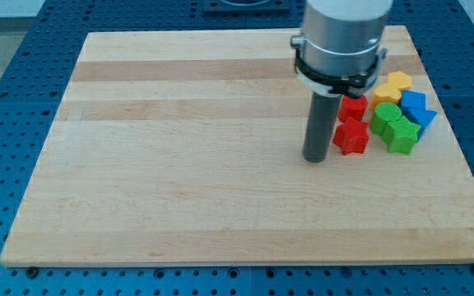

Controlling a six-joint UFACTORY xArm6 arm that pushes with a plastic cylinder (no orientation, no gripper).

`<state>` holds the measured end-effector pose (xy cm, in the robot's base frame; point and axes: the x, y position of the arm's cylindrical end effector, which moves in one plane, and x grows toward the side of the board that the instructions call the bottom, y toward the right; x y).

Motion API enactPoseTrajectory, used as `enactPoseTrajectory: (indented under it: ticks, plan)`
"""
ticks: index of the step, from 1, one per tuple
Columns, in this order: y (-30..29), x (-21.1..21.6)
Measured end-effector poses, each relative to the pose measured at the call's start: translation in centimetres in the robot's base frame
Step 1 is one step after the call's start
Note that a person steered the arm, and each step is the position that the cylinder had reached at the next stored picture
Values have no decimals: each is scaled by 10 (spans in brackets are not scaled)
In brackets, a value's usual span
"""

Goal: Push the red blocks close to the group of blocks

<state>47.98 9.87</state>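
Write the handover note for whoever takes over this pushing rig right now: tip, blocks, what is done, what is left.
My tip rests on the wooden board, just to the view's left of the lower red block.
The upper red block sits right above it.
Both reds lie beside the group: green blocks, blue blocks, yellow blocks.
Done: reds look nearly gathered.
Left: perhaps a small nudge rightward to close any gap.

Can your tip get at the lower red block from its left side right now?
Probably yes: my tip stands just left of the lower red block, nothing between them, with the green blocks on its far side.
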Motion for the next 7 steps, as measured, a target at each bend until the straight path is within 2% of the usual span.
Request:
enactPoseTrajectory:
  ticks: [7]
  plan:
    - [30,-29]
